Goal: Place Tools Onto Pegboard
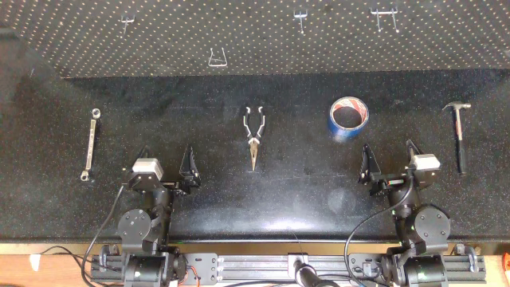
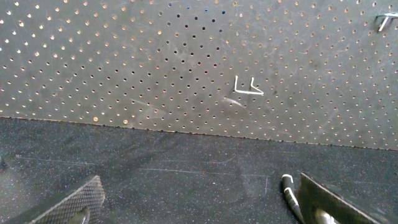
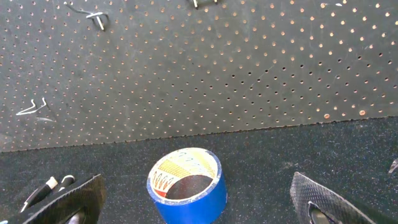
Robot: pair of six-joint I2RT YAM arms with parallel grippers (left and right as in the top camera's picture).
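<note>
Resting on surface: wrench far left, pliers centre, tape roll right, hammer far right | all below pegboard | left hand spread wide | right hand spread wide, facing tape roll

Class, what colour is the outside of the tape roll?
Blue. The tape roll shows best in the right wrist view.

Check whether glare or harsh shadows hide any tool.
Top view: a pale sheen on the table near its front edge, clear of the wrench, pliers, tape roll and hammer. Right wrist view: tape roll evenly lit, soft shadow. Left wrist view: pegboard evenly lit.
</note>
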